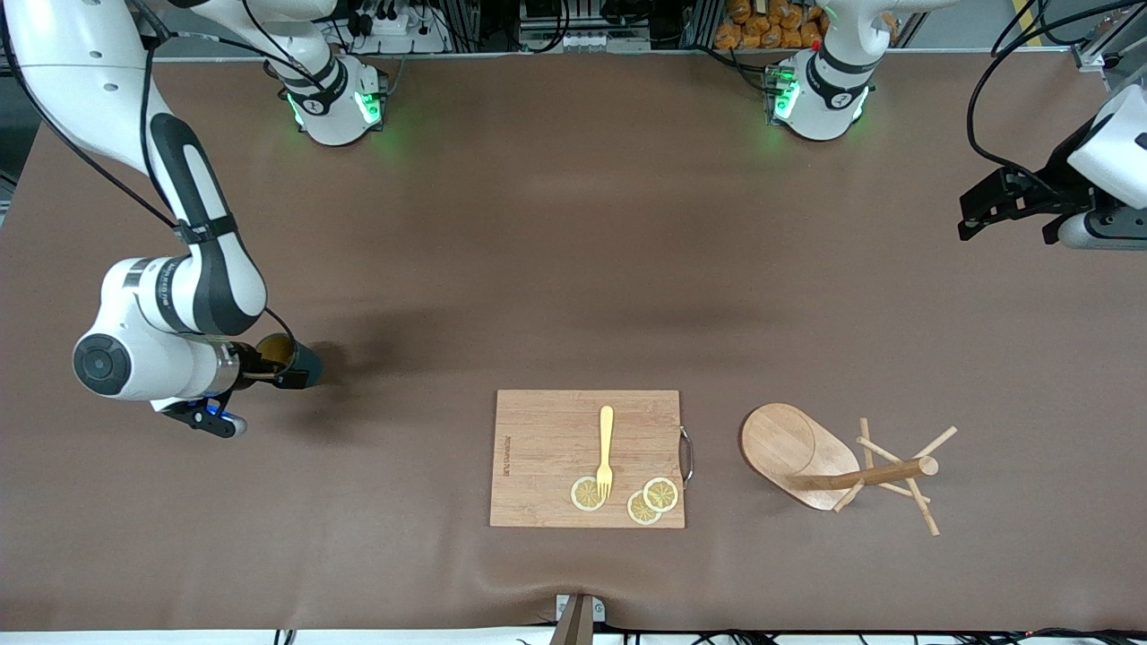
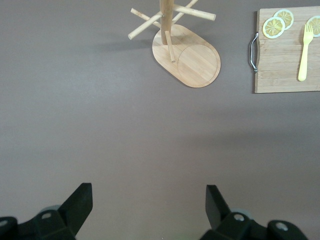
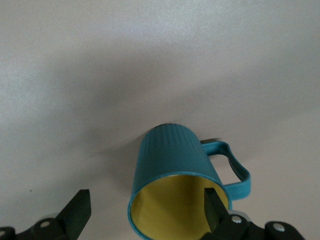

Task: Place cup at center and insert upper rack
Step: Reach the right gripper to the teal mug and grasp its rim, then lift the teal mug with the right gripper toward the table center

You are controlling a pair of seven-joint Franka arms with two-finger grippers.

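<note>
The teal ribbed cup (image 1: 305, 365) rests on the table toward the right arm's end, its yellow mouth turned to my right gripper (image 1: 269, 363). In the right wrist view the cup (image 3: 167, 150) shows its loop handle to one side. My right gripper (image 3: 147, 210) is open and straddles the cup's wall: one finger (image 3: 216, 207) is inside the mouth, the other is outside. The upper rack (image 1: 883, 473), a wooden mug tree, stands upright toward the left arm's end, oval base (image 1: 789, 443) flat on the table. My left gripper (image 1: 1005, 219) hangs open over bare table (image 2: 149, 205), apart from the upper rack (image 2: 192, 57).
A flat wooden cutting board (image 1: 538, 430) with a metal handle lies between the cup and the mug tree, nearer the front camera. On it are a yellow fork (image 1: 606, 448) and three lemon slices (image 1: 587, 494). The brown mat's front edge runs just below.
</note>
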